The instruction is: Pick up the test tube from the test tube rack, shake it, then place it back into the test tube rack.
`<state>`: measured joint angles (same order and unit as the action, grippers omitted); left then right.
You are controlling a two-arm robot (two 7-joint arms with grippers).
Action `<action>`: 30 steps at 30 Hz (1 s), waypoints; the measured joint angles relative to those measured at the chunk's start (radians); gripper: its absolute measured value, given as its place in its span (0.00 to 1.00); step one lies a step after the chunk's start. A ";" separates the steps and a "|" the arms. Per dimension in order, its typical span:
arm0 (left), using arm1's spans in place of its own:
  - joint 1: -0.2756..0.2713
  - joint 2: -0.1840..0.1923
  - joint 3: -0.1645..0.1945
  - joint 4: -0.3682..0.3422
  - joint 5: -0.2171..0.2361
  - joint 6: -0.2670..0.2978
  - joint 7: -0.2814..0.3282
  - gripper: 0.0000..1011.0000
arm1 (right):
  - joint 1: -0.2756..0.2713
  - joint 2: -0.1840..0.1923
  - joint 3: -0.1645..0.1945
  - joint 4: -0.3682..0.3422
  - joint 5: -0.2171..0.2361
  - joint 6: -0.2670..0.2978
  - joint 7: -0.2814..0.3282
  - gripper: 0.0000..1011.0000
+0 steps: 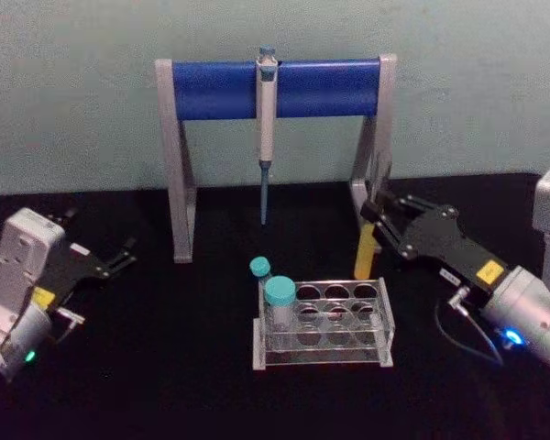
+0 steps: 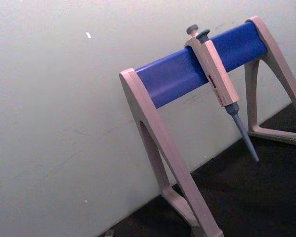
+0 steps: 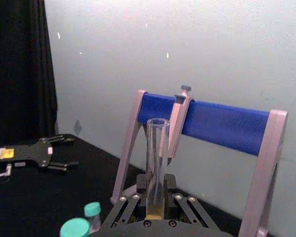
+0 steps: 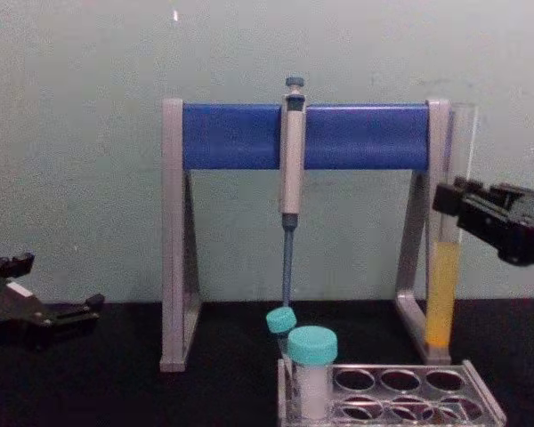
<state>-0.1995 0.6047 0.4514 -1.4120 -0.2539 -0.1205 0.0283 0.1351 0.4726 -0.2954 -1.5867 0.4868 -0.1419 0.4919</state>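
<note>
The test tube is a tall clear tube with yellow liquid in its lower part, and it stands upright. My right gripper is shut on the test tube around its middle. The chest view shows the test tube with its bottom a little above the rack's top plate, just behind the far right corner, held in my right gripper. In the right wrist view the test tube rises between the fingers. The clear test tube rack sits at table centre. My left gripper rests open at the left.
Two teal-capped vials stand at the rack's left end. Behind the rack is a grey-and-blue pipette stand with a pipette hanging from its bar. The table is black and a pale wall stands behind it.
</note>
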 joint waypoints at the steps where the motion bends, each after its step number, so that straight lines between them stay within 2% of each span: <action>1: 0.000 0.000 0.000 0.000 0.000 0.000 0.000 1.00 | -0.008 0.003 0.002 -0.008 0.001 0.001 -0.001 0.22; 6: 0.000 0.000 0.000 0.000 0.000 0.000 0.000 1.00 | -0.047 0.013 0.005 -0.043 0.009 0.011 -0.001 0.22; 12: 0.000 0.000 0.000 0.000 0.000 0.000 0.000 1.00 | -0.053 0.008 -0.011 -0.050 0.020 0.015 0.018 0.22; 18: 0.000 0.000 0.000 0.000 0.000 0.000 0.000 1.00 | -0.017 -0.014 -0.043 -0.019 0.029 0.012 0.047 0.22; 23: 0.000 0.000 0.000 0.000 0.000 0.000 0.000 1.00 | 0.039 -0.040 -0.073 0.038 0.029 0.002 0.067 0.22; 30: 0.000 0.000 0.000 0.000 0.000 0.000 0.000 1.00 | 0.108 -0.068 -0.090 0.113 0.025 -0.012 0.075 0.22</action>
<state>-0.1995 0.6047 0.4514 -1.4120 -0.2539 -0.1205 0.0283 0.2435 0.4046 -0.3852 -1.4735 0.5115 -0.1540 0.5671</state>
